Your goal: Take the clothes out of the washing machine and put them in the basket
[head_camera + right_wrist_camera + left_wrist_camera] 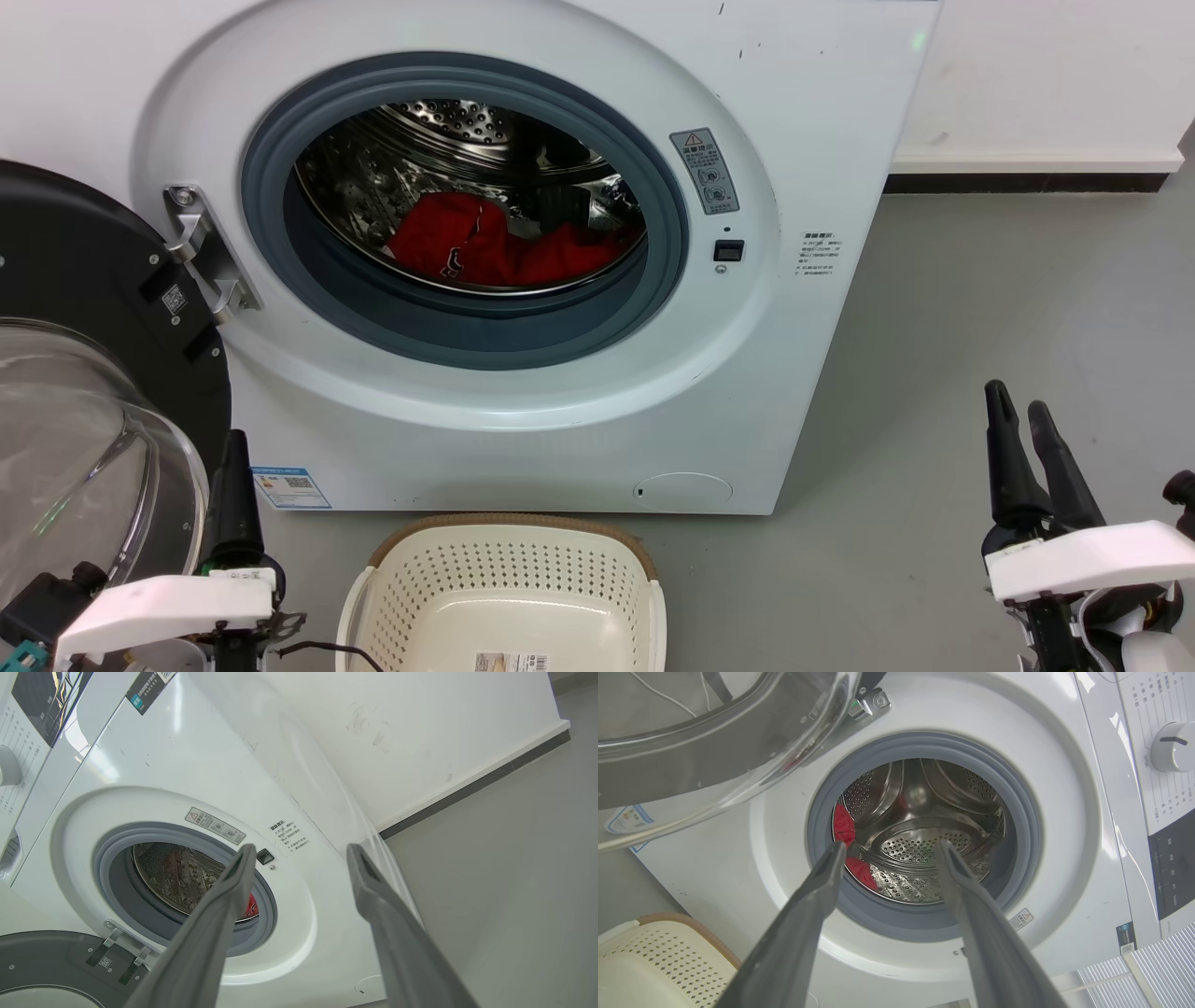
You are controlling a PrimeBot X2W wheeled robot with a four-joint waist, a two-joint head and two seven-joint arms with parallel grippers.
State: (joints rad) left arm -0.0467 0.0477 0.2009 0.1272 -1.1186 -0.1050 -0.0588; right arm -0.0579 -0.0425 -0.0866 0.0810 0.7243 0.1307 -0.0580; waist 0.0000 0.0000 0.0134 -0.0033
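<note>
The white washing machine point(579, 439) stands with its round door point(84, 280) swung open to the left. Red clothes point(504, 247) lie low in the steel drum, one piece showing white-and-black trim. They also show as red clothes point(844, 826) at the drum's left edge and as clothes point(251, 905) behind a finger. The cream basket point(509, 560) sits on the floor right in front of the machine and holds no clothes. My left gripper point(233, 439) point(891, 843) hangs open at the lower left beside the door glass. My right gripper point(1022, 406) point(301, 847) is open at the lower right, away from the machine.
The door's glass bowl point(75, 448) bulges out close to my left arm. A white control dial point(1171, 746) sits on the machine's panel. Grey floor point(980, 308) lies to the right, bounded by a white wall with a dark baseboard point(1018, 182).
</note>
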